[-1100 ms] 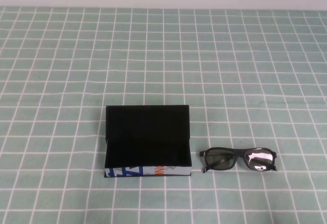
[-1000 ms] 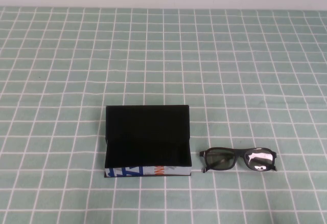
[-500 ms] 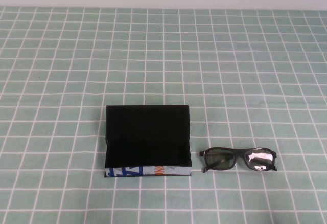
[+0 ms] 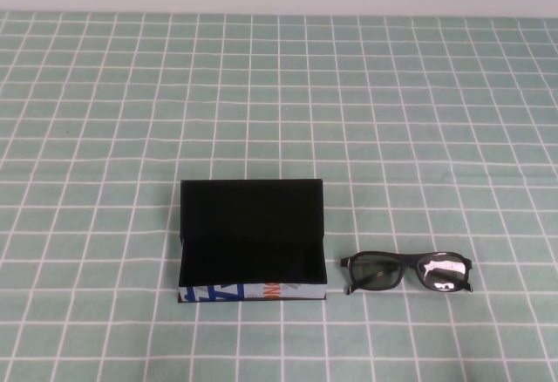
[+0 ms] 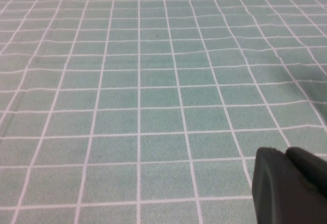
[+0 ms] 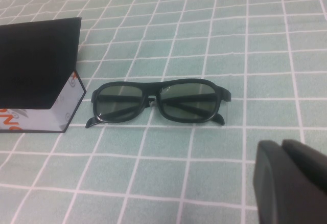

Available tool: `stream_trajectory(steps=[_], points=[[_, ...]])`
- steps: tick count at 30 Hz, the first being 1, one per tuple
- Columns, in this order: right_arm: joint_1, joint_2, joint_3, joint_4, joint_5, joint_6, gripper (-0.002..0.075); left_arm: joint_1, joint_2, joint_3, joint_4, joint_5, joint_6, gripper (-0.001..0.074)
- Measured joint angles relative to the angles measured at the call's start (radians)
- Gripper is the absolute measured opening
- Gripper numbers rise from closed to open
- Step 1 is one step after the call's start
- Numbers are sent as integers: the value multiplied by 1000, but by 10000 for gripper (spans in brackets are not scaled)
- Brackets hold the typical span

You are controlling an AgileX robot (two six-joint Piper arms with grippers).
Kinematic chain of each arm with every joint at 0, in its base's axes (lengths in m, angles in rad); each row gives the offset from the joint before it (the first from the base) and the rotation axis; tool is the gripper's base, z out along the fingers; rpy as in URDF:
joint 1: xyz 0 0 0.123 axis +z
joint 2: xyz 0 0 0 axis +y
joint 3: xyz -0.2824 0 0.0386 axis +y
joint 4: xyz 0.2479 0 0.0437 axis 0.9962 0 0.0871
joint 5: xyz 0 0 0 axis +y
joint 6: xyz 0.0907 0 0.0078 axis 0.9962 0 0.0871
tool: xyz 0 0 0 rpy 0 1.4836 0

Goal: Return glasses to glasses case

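In the high view the glasses case (image 4: 252, 241) sits in the lower centre of the frame on the green checked tablecloth (image 4: 418, 120), its flap lid raised and its printed front edge facing the bottom, while the glasses (image 4: 408, 271) lie flat just beside it toward the lower right, apart from it. The right gripper (image 6: 291, 183) shows only as a dark bulk in the lower right of its wrist view, near the glasses and not touching them. The left gripper (image 5: 288, 185) hangs over bare cloth; both grippers are shut and empty.
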State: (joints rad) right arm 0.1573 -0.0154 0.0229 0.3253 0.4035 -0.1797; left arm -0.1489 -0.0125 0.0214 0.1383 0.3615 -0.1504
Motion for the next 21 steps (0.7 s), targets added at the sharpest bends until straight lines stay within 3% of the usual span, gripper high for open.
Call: stream_trajectory(steps=[21], points=[[0, 0, 4, -6, -40, 0, -11, 0, 0, 0, 8, 0, 0, -2]])
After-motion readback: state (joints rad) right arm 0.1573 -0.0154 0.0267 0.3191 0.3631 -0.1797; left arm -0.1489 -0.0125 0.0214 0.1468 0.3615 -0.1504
